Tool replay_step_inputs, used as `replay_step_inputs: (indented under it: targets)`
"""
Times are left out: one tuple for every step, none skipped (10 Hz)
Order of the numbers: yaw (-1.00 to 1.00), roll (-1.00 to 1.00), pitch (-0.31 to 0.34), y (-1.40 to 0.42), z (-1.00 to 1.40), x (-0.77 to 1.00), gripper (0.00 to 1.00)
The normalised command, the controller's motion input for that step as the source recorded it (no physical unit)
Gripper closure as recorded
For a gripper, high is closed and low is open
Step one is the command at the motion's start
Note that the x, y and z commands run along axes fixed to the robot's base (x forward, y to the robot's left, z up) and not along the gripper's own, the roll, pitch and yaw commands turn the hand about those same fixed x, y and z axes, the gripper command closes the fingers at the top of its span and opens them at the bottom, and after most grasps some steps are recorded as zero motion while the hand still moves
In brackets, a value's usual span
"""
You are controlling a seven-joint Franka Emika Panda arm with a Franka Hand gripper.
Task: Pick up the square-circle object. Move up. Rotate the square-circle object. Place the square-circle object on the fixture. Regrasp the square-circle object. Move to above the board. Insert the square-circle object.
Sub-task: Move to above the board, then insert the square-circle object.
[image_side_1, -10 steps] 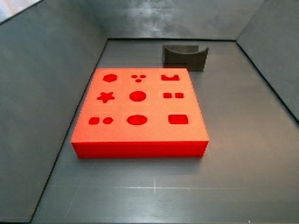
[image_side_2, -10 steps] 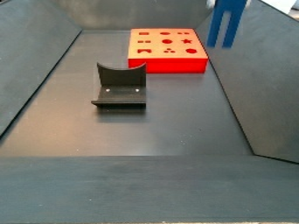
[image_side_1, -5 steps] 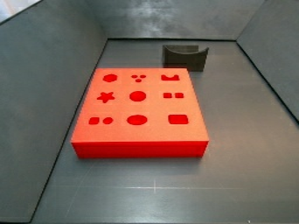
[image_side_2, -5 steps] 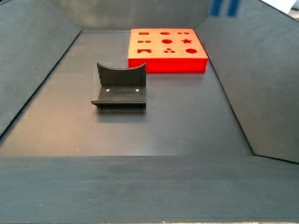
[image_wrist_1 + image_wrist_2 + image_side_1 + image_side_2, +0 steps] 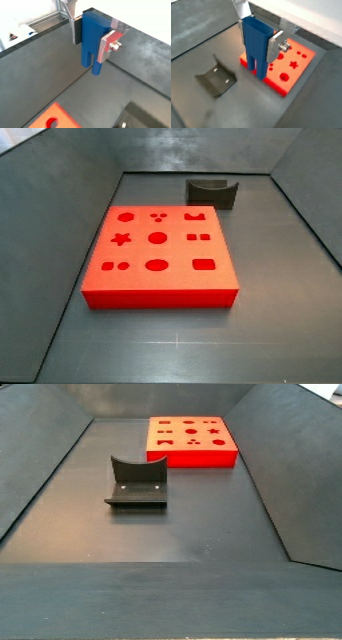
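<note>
The square-circle object (image 5: 90,30) is a bright blue piece with two prongs pointing down, also in a wrist view (image 5: 255,42). My gripper (image 5: 89,50) is shut on its upper part, high above the floor, and shows in both wrist views (image 5: 259,51). Neither gripper nor piece shows in the side views. The red board (image 5: 160,253) lies flat on the floor, also in a side view (image 5: 191,441) and below the piece in a wrist view (image 5: 294,65). The dark fixture (image 5: 214,193) stands empty beyond the board, and also shows in a side view (image 5: 136,482) and a wrist view (image 5: 216,80).
Grey sloping walls (image 5: 54,198) enclose the dark floor (image 5: 174,534) on all sides. A corner of the board (image 5: 57,117) shows far below in a wrist view.
The blue piece, seen at the upper right edge of a side view earlier, has risen out of that view. The board and fixture have not moved.
</note>
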Motion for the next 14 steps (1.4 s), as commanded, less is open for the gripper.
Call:
replay_step_inputs:
  targets:
    - [0.01,-0.02,0.119,-1.0,0.09,0.22,1.0]
    - [0.01,-0.01,0.125,-1.0,0.09,0.22,1.0]
    - [0.01,0.0,0.129,-1.0,0.1,0.23,1.0]
    - [0.01,-0.01,0.124,-1.0,0.1,0.24,1.0]
    - [0.01,0.0,0.125,-1.0,0.1,0.25,1.0]
    - [0.01,-0.01,0.129,-1.0,0.11,0.26,1.0]
    - [0.01,0.01,0.122,-1.0,0.11,0.28,1.0]
    - [0.01,0.01,0.127,-1.0,0.11,0.3,1.0]
    - [0.01,0.01,0.131,-0.87,0.11,0.29,1.0]
    - [0.01,0.02,0.129,-0.6,0.07,0.22,1.0]
    - [0.01,0.04,0.113,-0.32,0.05,0.14,1.0]
    - [0.01,0.04,0.092,-0.2,0.04,0.1,1.0]
    - [0.0,0.0,0.016,0.0,-0.11,-0.04,1.0]
    - [0.04,0.0,0.0,0.0,0.0,0.0,1.0]
